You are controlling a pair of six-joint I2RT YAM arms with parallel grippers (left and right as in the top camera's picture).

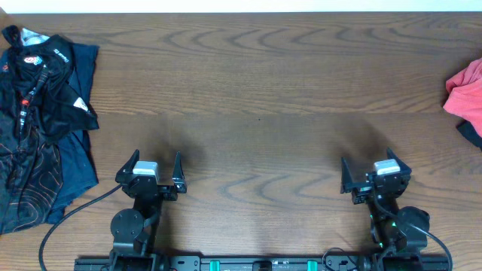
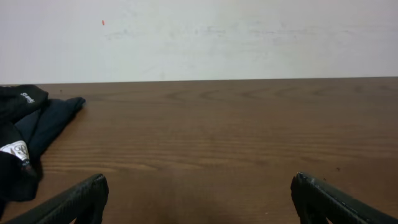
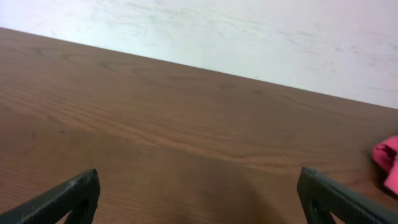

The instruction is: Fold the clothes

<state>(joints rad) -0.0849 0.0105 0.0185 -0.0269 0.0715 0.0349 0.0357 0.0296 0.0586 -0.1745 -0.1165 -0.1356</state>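
The coral-red clothes (image 1: 467, 89) lie bunched at the table's far right edge, mostly cut off by the overhead view's border; a small corner of the clothes (image 3: 388, 160) shows at the right of the right wrist view. My left gripper (image 1: 157, 166) rests open near the front edge on the left, nothing between its fingers (image 2: 81, 200). My right gripper (image 1: 370, 172) rests open near the front edge on the right, also with nothing in it, well short of the red cloth. Bare wood lies between its fingers (image 3: 68, 198).
A heap of black and navy garments (image 1: 41, 120) with white and red printing covers the table's left end, reaching the left wrist view as dark cloth (image 2: 28, 134). A dark piece (image 1: 471, 134) lies under the red cloth. A pale wall (image 2: 199, 37) stands behind the table.
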